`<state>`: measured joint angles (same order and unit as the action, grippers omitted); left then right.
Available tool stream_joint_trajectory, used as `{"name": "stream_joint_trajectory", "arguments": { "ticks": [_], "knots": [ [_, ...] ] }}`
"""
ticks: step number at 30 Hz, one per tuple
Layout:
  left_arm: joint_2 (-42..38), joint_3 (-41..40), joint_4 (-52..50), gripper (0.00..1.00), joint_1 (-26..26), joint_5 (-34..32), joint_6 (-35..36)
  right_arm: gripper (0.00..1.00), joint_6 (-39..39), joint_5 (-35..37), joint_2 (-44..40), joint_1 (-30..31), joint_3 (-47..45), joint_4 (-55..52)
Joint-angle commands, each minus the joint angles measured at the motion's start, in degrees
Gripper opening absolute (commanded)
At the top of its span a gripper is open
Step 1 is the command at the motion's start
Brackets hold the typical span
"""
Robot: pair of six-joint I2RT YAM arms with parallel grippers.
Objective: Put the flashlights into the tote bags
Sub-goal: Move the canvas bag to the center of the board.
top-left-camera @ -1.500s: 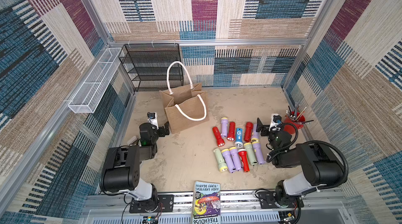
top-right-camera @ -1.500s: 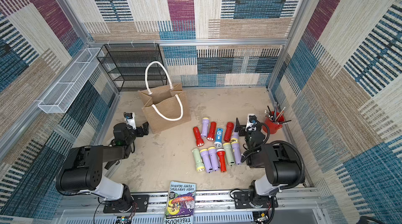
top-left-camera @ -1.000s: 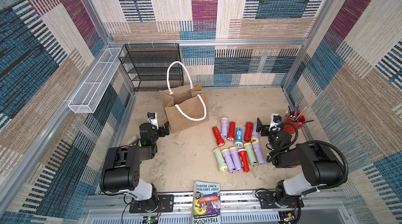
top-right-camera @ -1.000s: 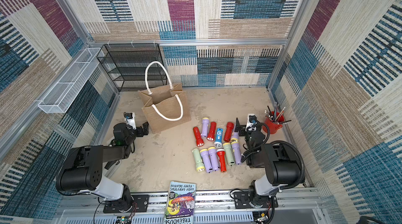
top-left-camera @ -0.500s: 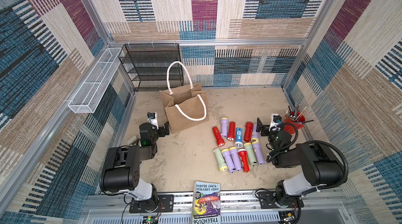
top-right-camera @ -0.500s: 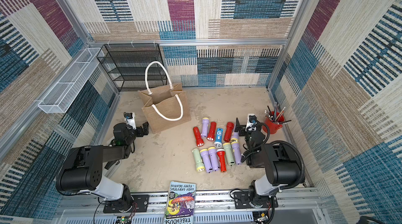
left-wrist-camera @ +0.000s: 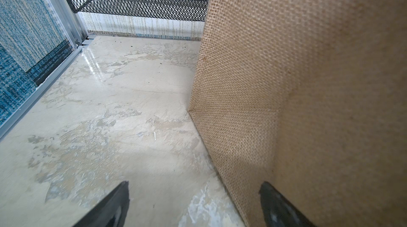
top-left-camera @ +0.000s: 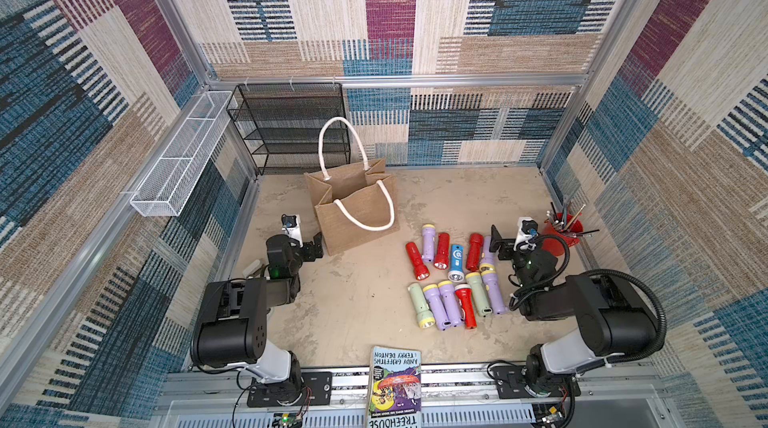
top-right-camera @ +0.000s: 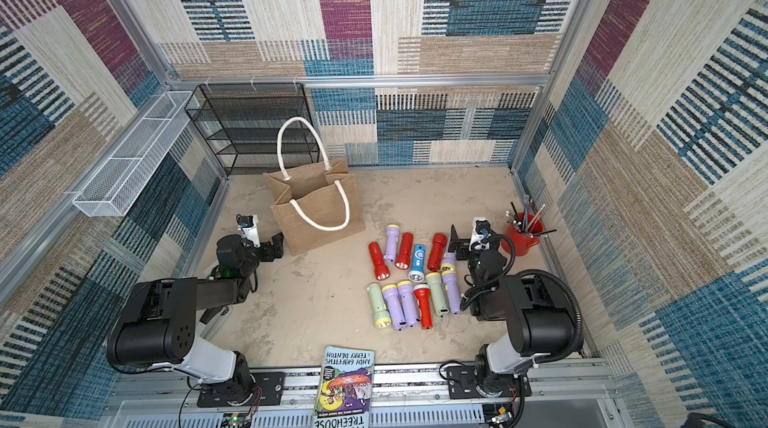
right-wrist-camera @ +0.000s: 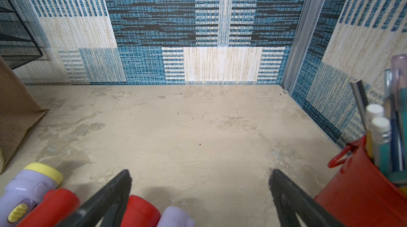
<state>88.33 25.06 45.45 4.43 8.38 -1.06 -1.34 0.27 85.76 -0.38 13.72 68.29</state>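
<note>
Well, nothing has shifted since a moment ago: the flashlights (top-left-camera: 451,301) lie in two rough rows on the floor (top-left-camera: 361,301), between the upright burlap tote bag (top-left-camera: 357,218) and the red pen pot (top-left-camera: 561,237). The left gripper (left-wrist-camera: 194,184) is spread wide, the bag beside its right finger, ungripped. The right gripper (right-wrist-camera: 199,171) gapes empty over bare floor. The bag's inside is mostly hidden; one lilac flashlight (top-left-camera: 485,255) sits half behind the right gripper; the book (top-left-camera: 395,380) is cut off

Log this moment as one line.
left gripper: open, empty, at bag corner | right gripper: open, empty, beside flashlights | flashlights: lying on table, outside bag | progress: none held
</note>
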Motion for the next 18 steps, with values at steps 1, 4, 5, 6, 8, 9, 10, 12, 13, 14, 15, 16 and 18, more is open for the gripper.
{"name": "stream_joint_trajectory", "arguments": {
  "ticks": [1,4,5,6,8,9,10,12,13,14,15,16,18],
  "knots": [
    [-2.4,0.8,-2.4,0.94,0.1,-2.1,0.1,0.99,3.1,6.4,-4.7,0.0,6.6,-15.8],
    [-7.0,3.1,-9.6,0.92,0.1,-4.3,-0.6,1.00,5.2,10.9,-7.7,0.0,13.4,-30.7],
    [-8.8,3.6,-13.5,0.91,0.1,-5.0,-0.8,1.00,5.6,11.1,-9.1,0.0,13.6,-31.7],
    [-10.2,4.1,-15.9,0.91,0.1,-5.7,-1.4,1.00,6.5,11.4,-10.7,0.0,13.4,-32.1],
    [-14.0,4.7,-19.4,0.91,0.1,-6.7,-2.4,1.00,8.3,12.0,-14.0,0.0,12.7,-32.6],
    [-16.0,5.3,-22.0,0.91,0.1,-7.4,-3.0,1.00,9.3,12.2,-15.7,0.0,12.7,-33.1],
    [-17.8,6.2,-24.9,0.90,0.1,-8.7,-3.9,1.00,9.9,12.1,-17.0,0.0,12.9,-33.8],
    [-21.4,9.3,-32.3,0.89,0.1,-12.5,-6.6,1.00,10.9,11.6,-19.5,0.1,14.8,-37.5],
    [-22.9,10.7,-35.2,0.88,0.1,-14.1,-7.5,1.00,11.1,11.3,-20.4,0.0,16.1,-39.4],
    [-24.4,12.9,-39.3,0.86,0.1,-15.9,-8.8,0.99,11.3,11.0,-21.2,0.0,17.2,-41.2],
    [-25.6,15.2,-43.2,0.85,0.1,-17.2,-10.0,0.99,11.8,10.6,-21.9,0.0,18.9,-43.4],
    [-26.6,17.0,-45.6,0.84,0.1,-17.5,-10.6,0.98,12.5,10.4,-22.2,0.0,19.8,-44.9],
    [-27.8,21.4,-50.9,0.82,0.1,-16.6,-11.9,0.96,14.7,8.4,-22.8,0.0,22.7,-49.1]
  ]
}}
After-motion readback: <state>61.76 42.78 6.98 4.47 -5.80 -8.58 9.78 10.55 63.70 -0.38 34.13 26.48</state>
